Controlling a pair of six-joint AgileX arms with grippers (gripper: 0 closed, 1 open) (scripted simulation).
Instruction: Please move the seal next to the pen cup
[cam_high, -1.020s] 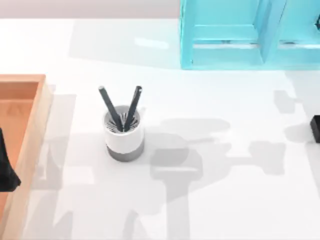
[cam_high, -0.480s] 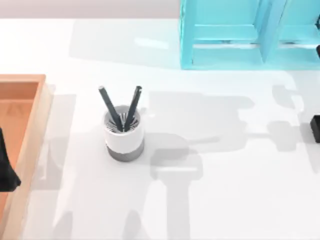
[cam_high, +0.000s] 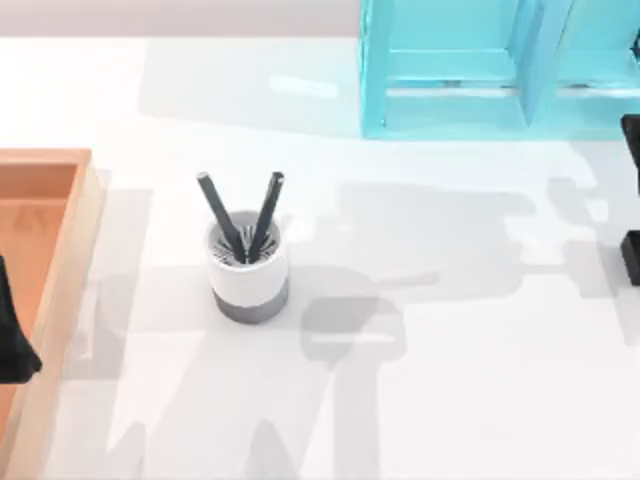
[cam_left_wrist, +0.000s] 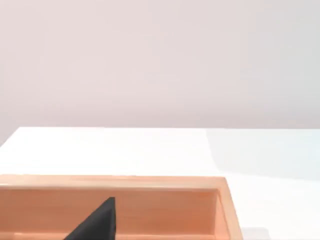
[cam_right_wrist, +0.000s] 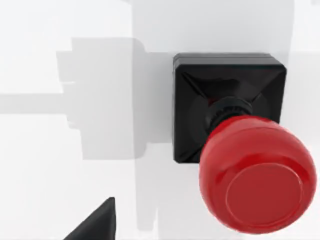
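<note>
- The seal (cam_right_wrist: 235, 145) sits way over at the table's right edge; in the top view just a sliver of its black base (cam_high: 631, 257) pokes in. It's upright on the white table (cam_high: 450, 380), well apart from the pen cup (cam_high: 248, 265), which stands left of centre with its two pens (cam_high: 243, 215) sticking out.
- My right arm is over the seal. The wrist view looks almost straight down on the red knob, with one dark fingertip (cam_right_wrist: 95, 222) at the frame edge. Can't tell if that gripper is spread or closed, but nothing is touching the seal.
- Left arm is parked over the orange tray (cam_high: 60, 260), a dark bit of it (cam_high: 12, 335) at the table's left edge. Can't tell its grip state either.
- Step in hand, as I read it: line up and come down for the grab. The knob is round and glossy, so I'd centre on it, or go for the neck under it.
- Drop straight down so the base doesn't tip.
- The turquoise shelf (cam_high: 500, 70) is near the right arm, so I'd keep the lift low.
</note>
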